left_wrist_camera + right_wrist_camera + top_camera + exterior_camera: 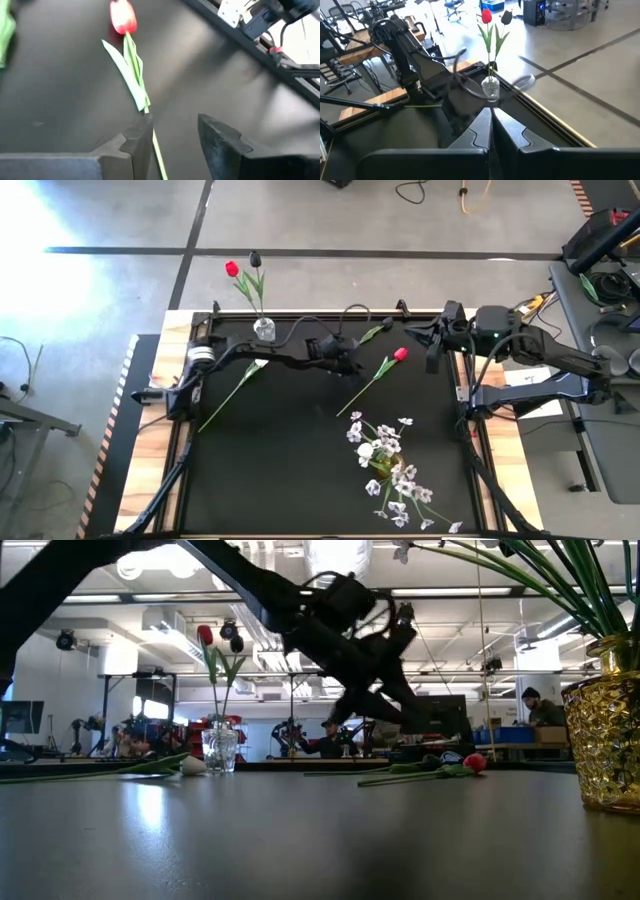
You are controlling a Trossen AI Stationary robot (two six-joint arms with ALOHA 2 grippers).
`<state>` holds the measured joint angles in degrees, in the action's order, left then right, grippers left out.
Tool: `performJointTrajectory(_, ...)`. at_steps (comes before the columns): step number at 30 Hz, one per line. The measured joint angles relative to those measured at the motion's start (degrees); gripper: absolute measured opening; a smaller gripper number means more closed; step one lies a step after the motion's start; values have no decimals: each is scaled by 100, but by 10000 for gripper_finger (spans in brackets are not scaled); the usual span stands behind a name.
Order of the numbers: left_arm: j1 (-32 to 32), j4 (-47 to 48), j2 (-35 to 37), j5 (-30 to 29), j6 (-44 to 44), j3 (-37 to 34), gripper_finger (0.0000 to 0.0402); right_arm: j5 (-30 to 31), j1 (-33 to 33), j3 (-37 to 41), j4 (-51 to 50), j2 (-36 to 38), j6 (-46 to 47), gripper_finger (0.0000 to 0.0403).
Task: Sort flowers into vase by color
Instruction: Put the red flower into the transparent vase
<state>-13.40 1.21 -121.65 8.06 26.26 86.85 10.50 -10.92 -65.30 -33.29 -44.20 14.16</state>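
Note:
A red tulip lies flat on the black table; its head points toward the right arm. My left gripper hovers over its stem, open; the stem runs between the fingers close to one of them, my left gripper. A white tulip lies near the left side. Another green-leaved flower lies by the far edge. A small clear glass vase holds a red and a dark tulip upright. A gold vase holds sprays of white blossoms. My right gripper waits shut at the far right.
The table's raised black frame runs along the far edge behind the glass vase. The gold vase stands near the near right corner, its blossoms spreading wide. Open black table surface lies between the white tulip and the gold vase. People and desks show in the room beyond.

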Motion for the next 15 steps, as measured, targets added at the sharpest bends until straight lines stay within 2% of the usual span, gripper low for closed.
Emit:
performJointTrajectory(4,97,633,-660,-19,-299,1107,146,28,-1,0,-7,-18,-164,9)
performJointTrajectory(8,165,1837,-1477,-522,-659,2640,146,48,1,2,-10,-13,-180,9)
performJointTrajectory(14,131,3273,-2726,-567,-911,4772,146,51,1,2,-10,50,-208,9)
performJointTrajectory(15,116,3259,-2829,-561,-903,4839,146,52,1,2,-15,61,-209,9)
